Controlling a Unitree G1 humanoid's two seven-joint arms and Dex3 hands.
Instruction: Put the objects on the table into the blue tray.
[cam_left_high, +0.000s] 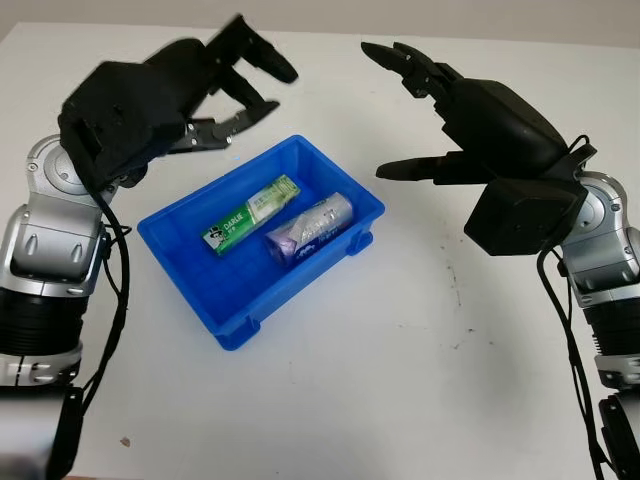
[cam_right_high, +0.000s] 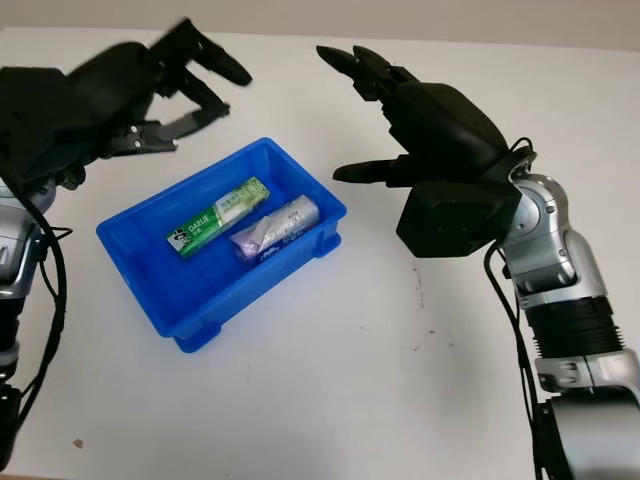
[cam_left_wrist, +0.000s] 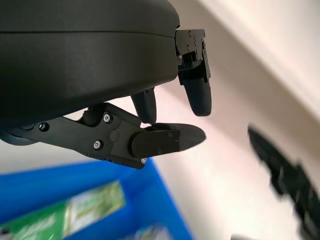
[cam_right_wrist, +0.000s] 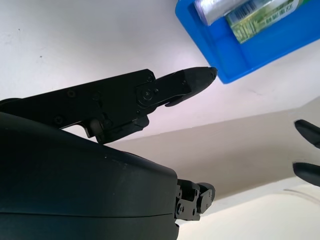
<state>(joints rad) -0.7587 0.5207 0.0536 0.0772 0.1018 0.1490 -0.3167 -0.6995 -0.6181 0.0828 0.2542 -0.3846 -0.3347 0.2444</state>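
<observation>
A blue tray (cam_left_high: 190, 262) sits on the white table (cam_left_high: 400, 380), turned at an angle, toward the left of the table's middle and nearer its far edge than its near one. Inside the tray lie two things side by side with a small gap between them: a green and white box (cam_left_high: 250, 214) along the tray's far-left wall, and a silver and purple packet (cam_left_high: 310, 229) just beside it on the side toward the tray's right corner. The left hand (cam_left_high: 215, 85) hangs in the air above the tray's far-left edge, holding nothing, its fingers (cam_left_wrist: 170, 141) released and pointing out over the table's far part. The right hand (cam_left_high: 445, 115) is raised above the table to the right of the tray, well apart from it, also holding nothing, with its fingers (cam_right_wrist: 187, 80) released and reaching toward the left hand. A few small dark specks (cam_left_high: 458, 290) mark the table near the right arm.
</observation>
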